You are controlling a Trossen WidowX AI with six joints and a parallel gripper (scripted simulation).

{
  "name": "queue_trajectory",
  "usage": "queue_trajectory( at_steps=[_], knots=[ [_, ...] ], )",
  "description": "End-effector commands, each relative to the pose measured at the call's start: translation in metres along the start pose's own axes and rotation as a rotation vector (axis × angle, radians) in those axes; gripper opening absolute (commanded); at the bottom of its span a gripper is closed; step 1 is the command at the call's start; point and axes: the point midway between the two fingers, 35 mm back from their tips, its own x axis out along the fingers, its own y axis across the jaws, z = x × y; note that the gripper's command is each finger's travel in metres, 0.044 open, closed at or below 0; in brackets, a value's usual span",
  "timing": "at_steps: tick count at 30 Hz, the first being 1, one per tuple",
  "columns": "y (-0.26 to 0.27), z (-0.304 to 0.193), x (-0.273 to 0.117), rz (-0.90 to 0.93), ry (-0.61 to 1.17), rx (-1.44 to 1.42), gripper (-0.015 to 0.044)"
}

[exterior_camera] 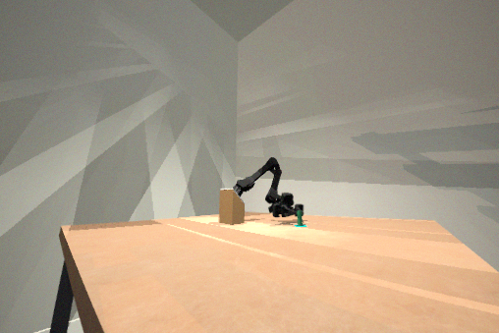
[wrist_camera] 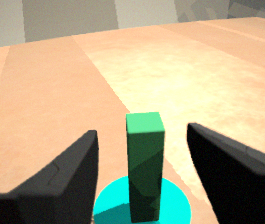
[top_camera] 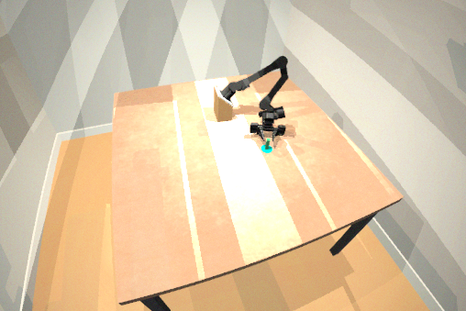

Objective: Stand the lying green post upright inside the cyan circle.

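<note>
From the top, with the cyan circle (top_camera: 262,149) (exterior_camera: 304,226) (wrist_camera: 171,197) as the landmark, the green post (top_camera: 268,144) (exterior_camera: 300,218) (wrist_camera: 145,167) rises from within it; the gripper (top_camera: 269,143) (exterior_camera: 300,212) (wrist_camera: 142,134) reaches in from the arm's side of the circle, its fingers spread to either side of the post, presumably so that letting go pushes it neither way; the wooden block (top_camera: 223,106) (exterior_camera: 231,206) carrying the arm's foot stands well apart from the circle, which likely explains the long forward reach of the arm (top_camera: 275,87) (exterior_camera: 276,184).

From the exterior, the post looks upright above the circle, its foot seeming to meet the tabletop (top_camera: 183,217) (exterior_camera: 236,272) (wrist_camera: 49,100) there; the gripper comes in low and nearly level beside its upper part, a pose that probably suits holding a post by its sides while its foot goes down flat.

From the wrist, the claw is apart, with a visible gap between the post and each finger, so nothing is clamped; the post stands unaided, its foot inside the circle; I judge the placing done and the release made, with only the withdrawal left; backing straight away from the circle would keep both fingers clear, whereas a sideways swing could topple the narrow post.
</note>
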Motion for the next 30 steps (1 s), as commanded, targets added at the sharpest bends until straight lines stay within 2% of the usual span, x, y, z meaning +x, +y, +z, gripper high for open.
queue_trajectory(
  at_steps=[1, 4, 5, 25, 30],
  knots=[
    [0.001, 0.000, 0.000, 0.000, -0.004, 0.007, 0.0311],
    [0.001, 0.000, 0.000, 0.000, -0.004, 0.007, 0.0390],
    [0.001, 0.000, 0.000, 0.000, -0.004, 0.007, 0.0400],
    [0.001, 0.082, -0.007, 0.002, -0.011, 0.014, 0.0400],
    [0.001, 0.087, -0.007, 0.000, -0.003, 0.003, 0.0400]
  ],
)
